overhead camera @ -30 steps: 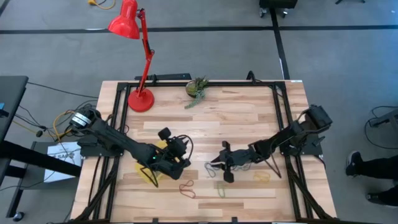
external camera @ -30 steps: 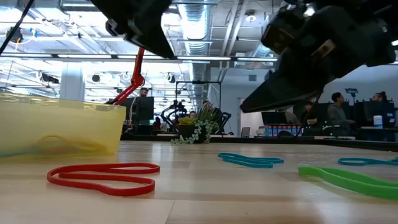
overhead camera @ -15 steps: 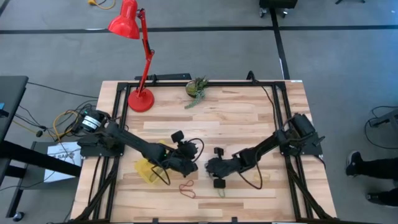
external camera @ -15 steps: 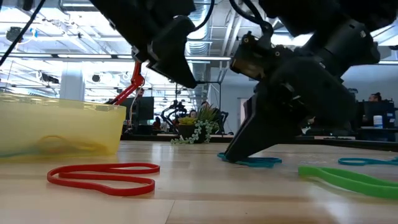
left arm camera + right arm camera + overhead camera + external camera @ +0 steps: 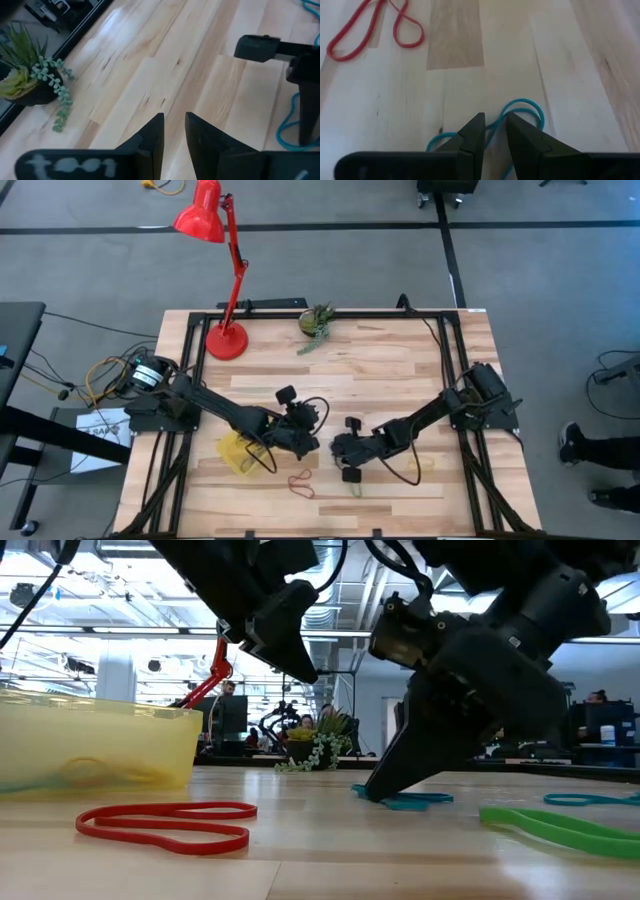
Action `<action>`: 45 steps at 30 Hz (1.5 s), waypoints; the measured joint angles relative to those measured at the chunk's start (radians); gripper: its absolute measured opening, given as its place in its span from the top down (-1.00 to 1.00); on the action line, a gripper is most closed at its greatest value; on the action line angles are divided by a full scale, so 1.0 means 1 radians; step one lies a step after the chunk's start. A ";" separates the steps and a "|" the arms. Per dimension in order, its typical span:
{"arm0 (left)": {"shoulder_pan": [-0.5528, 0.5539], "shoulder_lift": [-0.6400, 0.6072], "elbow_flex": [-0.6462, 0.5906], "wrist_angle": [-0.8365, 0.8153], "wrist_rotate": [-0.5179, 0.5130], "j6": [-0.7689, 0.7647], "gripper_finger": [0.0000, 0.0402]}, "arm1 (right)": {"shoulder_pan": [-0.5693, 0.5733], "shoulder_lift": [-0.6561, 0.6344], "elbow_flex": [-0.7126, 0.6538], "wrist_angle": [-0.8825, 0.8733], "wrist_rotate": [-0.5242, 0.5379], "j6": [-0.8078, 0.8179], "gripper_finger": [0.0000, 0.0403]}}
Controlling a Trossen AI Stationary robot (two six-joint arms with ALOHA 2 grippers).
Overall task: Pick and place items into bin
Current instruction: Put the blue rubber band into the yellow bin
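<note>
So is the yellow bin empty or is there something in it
Not empty. Through the bin's see-through wall, thin loops lie on its bottom; how many, cannot tell.

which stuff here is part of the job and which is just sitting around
Part of the job:
- yellow bin
- blue band, with the right claw lowered over it, part open
- red band
- green band
- left claw, raised near the bin, nearly shut, holding nothing

Just sitting around:
- red lamp
- small plant
</note>
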 joint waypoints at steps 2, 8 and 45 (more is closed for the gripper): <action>0.000 0.000 0.000 0.001 0.000 0.000 0.66 | -0.008 0.009 0.000 0.005 -0.001 0.007 0.64; 0.001 -0.001 0.000 0.003 0.007 -0.003 0.66 | -0.006 0.013 0.000 0.019 0.018 0.028 0.81; -0.029 -0.002 0.000 0.063 0.416 0.511 0.66 | -0.002 -0.101 0.132 -0.115 0.151 -0.087 1.00</action>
